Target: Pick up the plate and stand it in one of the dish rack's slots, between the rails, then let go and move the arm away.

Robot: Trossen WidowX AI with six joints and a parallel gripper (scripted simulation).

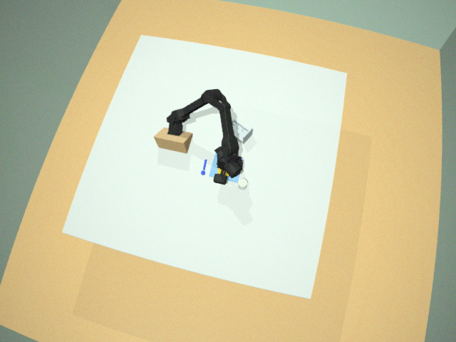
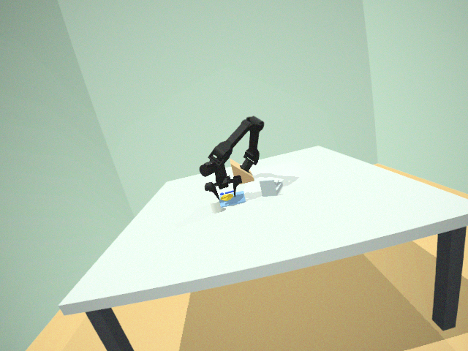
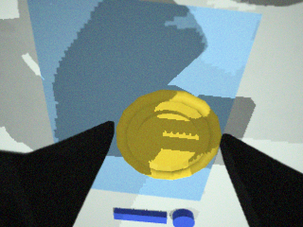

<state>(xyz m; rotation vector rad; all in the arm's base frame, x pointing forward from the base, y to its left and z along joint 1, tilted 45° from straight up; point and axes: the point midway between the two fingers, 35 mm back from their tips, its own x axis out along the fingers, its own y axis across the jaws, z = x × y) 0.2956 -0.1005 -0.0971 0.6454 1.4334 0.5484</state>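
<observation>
The yellow round plate (image 1: 219,171) (image 2: 225,197) (image 3: 142,142) lies flat on the blue mat (image 1: 212,171) (image 2: 240,197) (image 3: 237,43). My gripper (image 2: 227,197) (image 3: 167,132) points down and is open, with one fingertip on either side of the plate, close to its rim. In the wrist view the right fingertip is at the plate's edge and a narrow gap shows at the left one; whether either touches cannot be told. The grey dish rack (image 1: 246,135) (image 2: 268,188) stands on the table apart from the mat, partly hidden by the arm in the top view, its slots empty where seen.
A whitish cup (image 1: 242,183) (image 2: 216,207) stands by the mat's corner, close to one finger in the exterior view. A blue spoon-like utensil (image 1: 204,164) (image 2: 229,191) (image 3: 139,216) lies beside the mat. The arm's base stands on a wooden block (image 1: 171,143) (image 2: 241,174).
</observation>
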